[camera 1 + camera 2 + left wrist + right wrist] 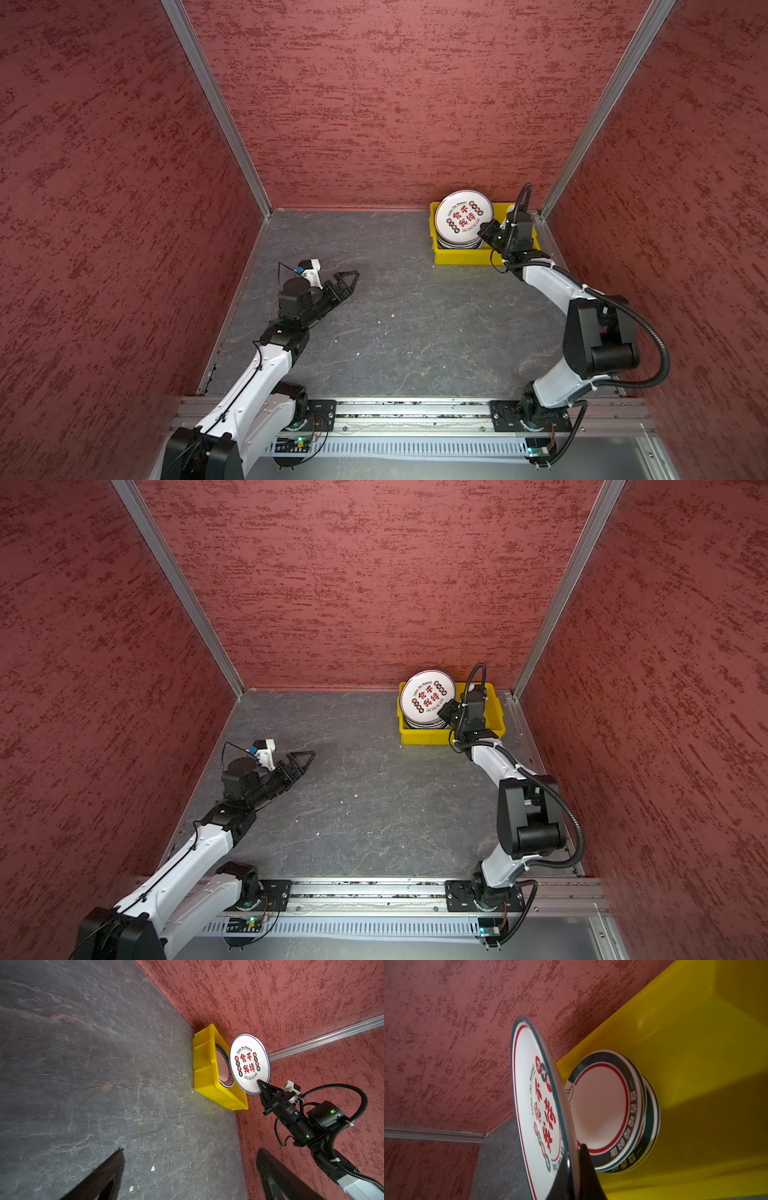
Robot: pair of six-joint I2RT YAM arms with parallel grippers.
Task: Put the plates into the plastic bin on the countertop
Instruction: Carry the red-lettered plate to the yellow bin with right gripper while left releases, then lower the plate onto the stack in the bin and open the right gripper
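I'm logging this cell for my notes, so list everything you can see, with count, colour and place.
counter: one, dark grey with pale veins, underneath.
walls: three, mottled red, around the counter.
bin: one, yellow, far right corner of the counter.
stacked plates: several, count unclear, white with dark rims, inside the bin.
held plate: one, white, red characters, dark rim, tilted above the stacked plates.
left tool: one, black, open and empty, over the counter's left side.
right tool: one, black, shut on the held plate's rim.
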